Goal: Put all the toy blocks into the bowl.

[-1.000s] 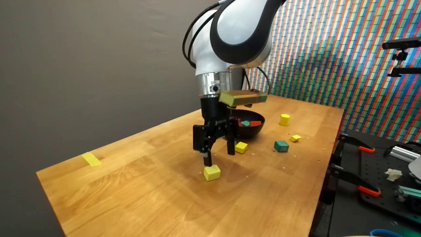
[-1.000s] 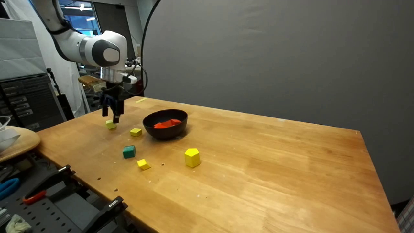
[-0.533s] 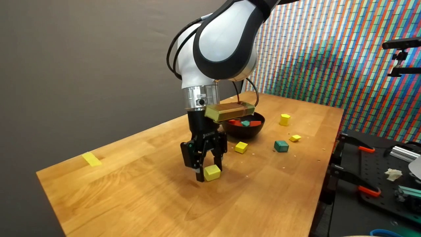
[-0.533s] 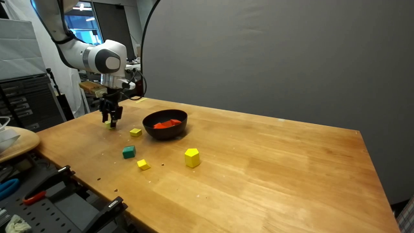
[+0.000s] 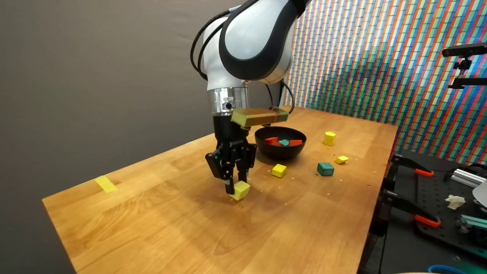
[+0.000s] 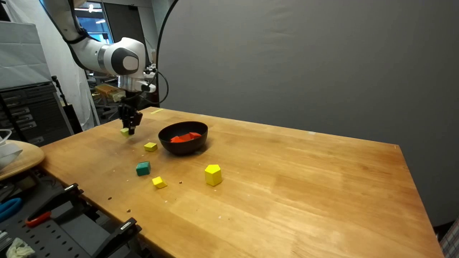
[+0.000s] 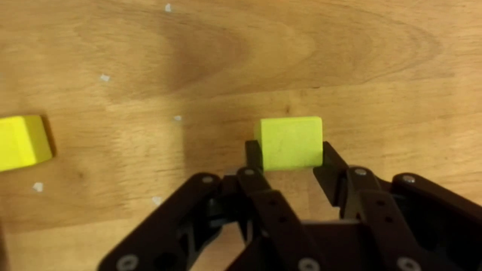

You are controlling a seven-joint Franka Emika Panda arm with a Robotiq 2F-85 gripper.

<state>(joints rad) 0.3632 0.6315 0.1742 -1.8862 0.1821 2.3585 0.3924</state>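
The pincer was grasping a pale-yellow block, a fingertip against each of two opposite sides; the block's upper face was slightly longer from fingertip to fingertip than across, that long axis lying roughly parallel to the edge of the worktop by the grey wall; it was the block nearest the worktop's short edge; the black bowl sat near the wall-side edge, red blocks and a teal block inside; just beside it lay a yellow block; toward the opposite edge lay a green block and a small yellow block; a five-sided yellow block stood well apart, pentagonal face up.
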